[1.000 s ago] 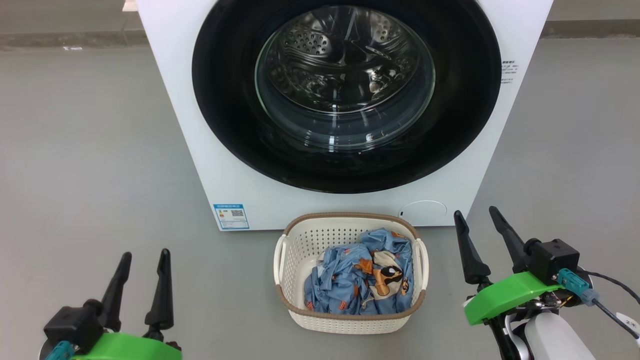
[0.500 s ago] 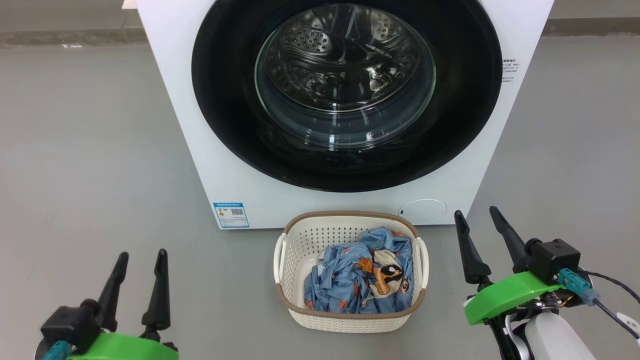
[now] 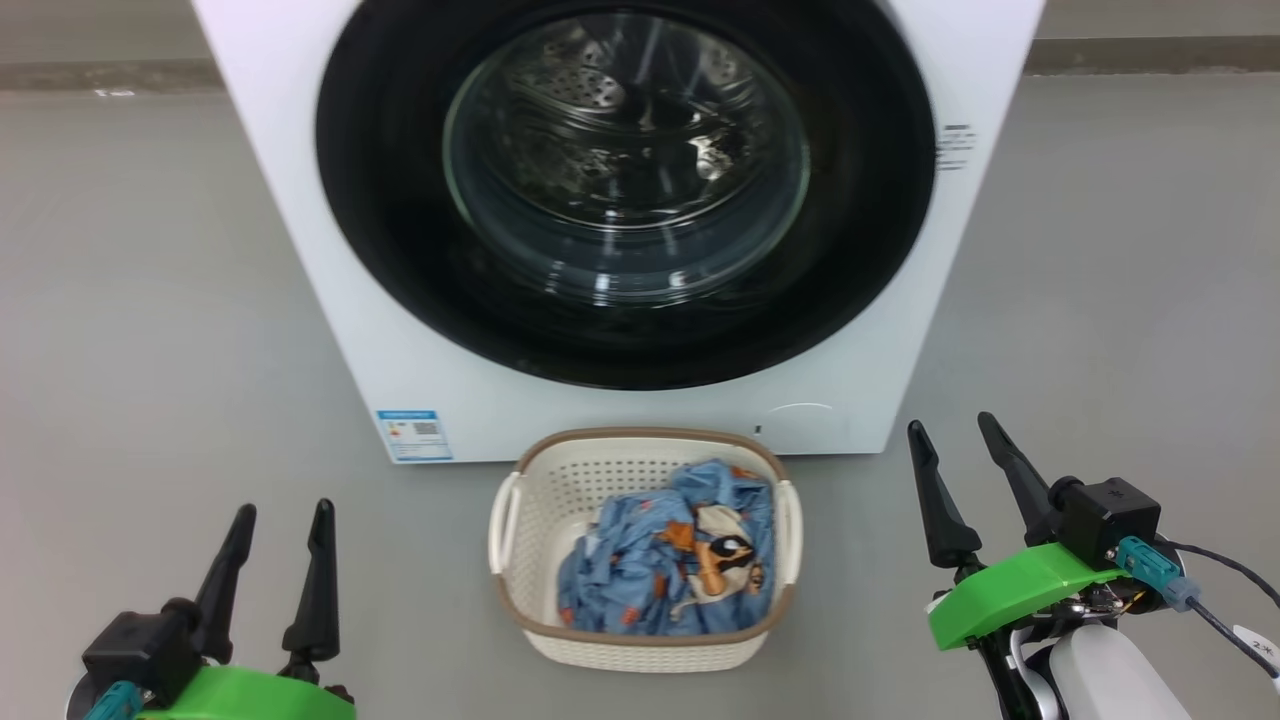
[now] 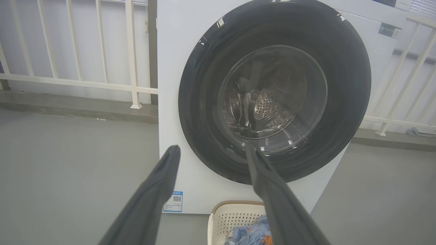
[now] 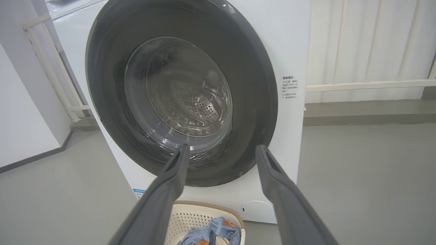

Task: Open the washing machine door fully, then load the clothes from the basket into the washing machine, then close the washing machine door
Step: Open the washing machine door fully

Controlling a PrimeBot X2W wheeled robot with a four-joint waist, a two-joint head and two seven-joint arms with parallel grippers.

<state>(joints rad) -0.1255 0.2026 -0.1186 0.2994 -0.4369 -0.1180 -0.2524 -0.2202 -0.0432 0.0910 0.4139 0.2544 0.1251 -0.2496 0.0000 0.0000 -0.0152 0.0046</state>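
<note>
door shut, both grippers empty

you're on a grey floor [image 3: 150, 300], white railing [image 4: 102, 51] behind the washer [image 3: 480, 410]. its door [image 3: 380, 200] sits closed, drum visible through the glass. your left gripper [image 3: 285, 508] hovers low left, right gripper [image 3: 948, 423] low right, fingers up and spread apart, holding nothing. between them the basket [image 3: 540, 490] stands just before the washer, clothes [image 3: 650, 570] bundled inside.
</note>
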